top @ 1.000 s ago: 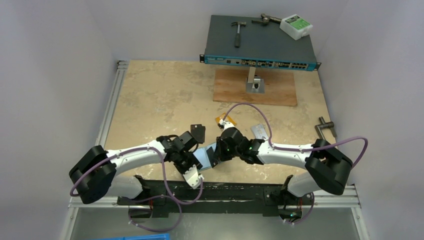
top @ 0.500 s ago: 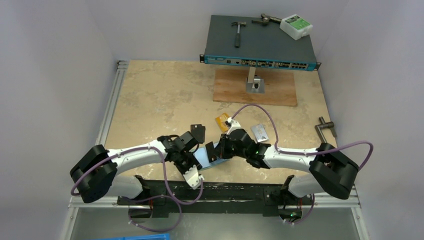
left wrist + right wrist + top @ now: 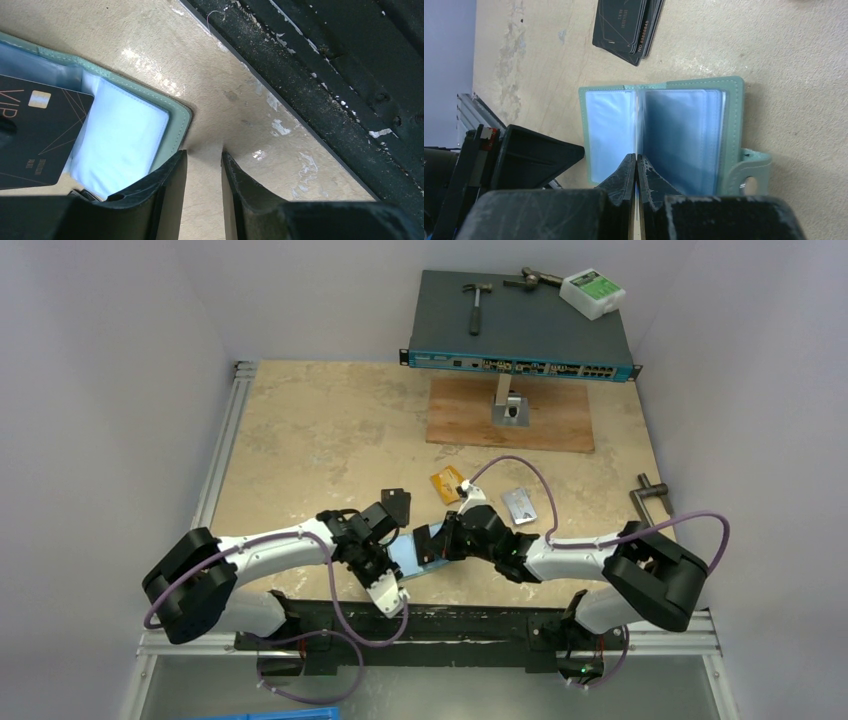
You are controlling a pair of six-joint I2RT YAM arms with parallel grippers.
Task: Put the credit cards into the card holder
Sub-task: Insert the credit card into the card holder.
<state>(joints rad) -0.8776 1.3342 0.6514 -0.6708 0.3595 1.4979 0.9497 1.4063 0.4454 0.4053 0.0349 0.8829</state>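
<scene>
From above, the card holder (image 3: 408, 552) lay open at lower centre between my wrists, an orange card (image 3: 446, 483) and a silver card (image 3: 520, 504) lying just above it. In the left wrist view, my left gripper (image 3: 203, 156) had its jaws slightly apart over bare table (image 3: 210, 100), one finger at the holder's corner, probably to pin it. A dark card (image 3: 40, 135) overhung the lining at left. In the right wrist view, my right gripper (image 3: 637, 159) was clamped on that card's thin edge, aimed at the sleeves.

left hand (image 3: 202, 155), right hand (image 3: 636, 159) flank open card holder (image 3: 674, 130) — cards on tabletop (image 3: 330, 430) beyond
</scene>
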